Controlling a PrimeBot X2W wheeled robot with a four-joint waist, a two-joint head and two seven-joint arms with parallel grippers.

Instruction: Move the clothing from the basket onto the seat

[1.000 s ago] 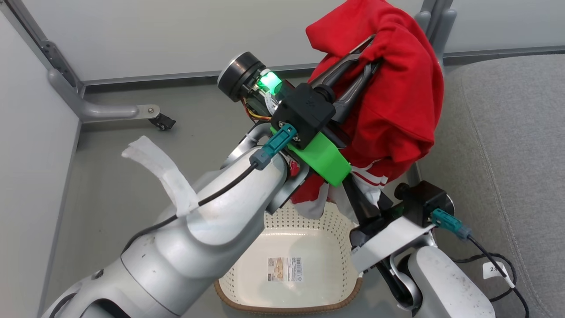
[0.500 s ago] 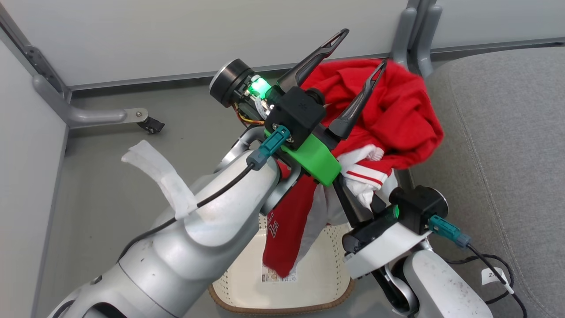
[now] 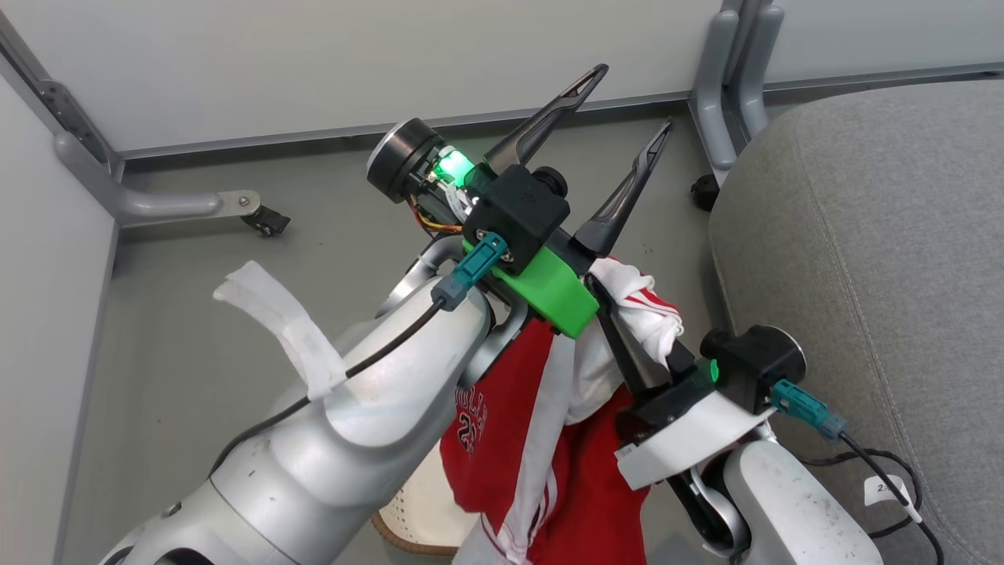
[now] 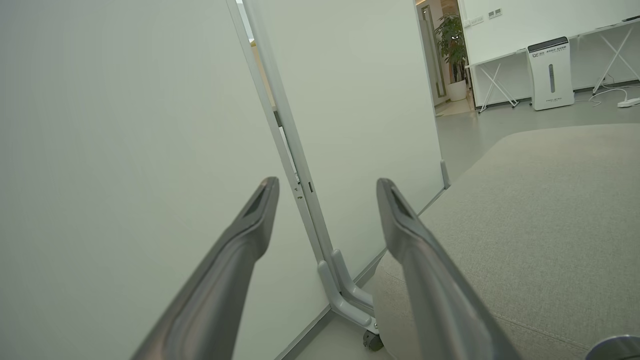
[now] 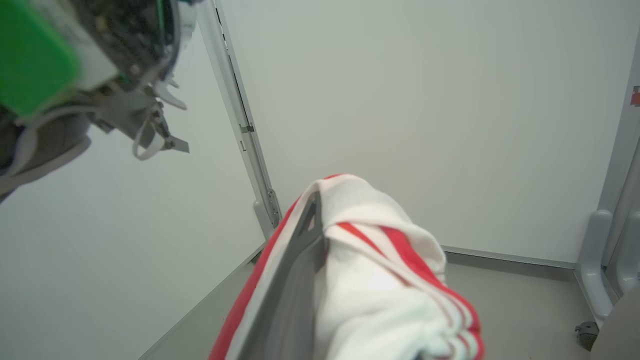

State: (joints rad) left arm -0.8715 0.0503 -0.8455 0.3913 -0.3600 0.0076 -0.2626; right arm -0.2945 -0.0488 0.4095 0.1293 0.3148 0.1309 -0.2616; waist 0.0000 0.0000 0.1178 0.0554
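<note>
Clothing (image 3: 584, 486) now hangs lower, over the basket.

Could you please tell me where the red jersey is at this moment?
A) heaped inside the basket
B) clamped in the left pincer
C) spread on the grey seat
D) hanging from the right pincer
D: the jersey hangs from the right pincer, over the basket, while the left pincer stands open and empty.
</note>
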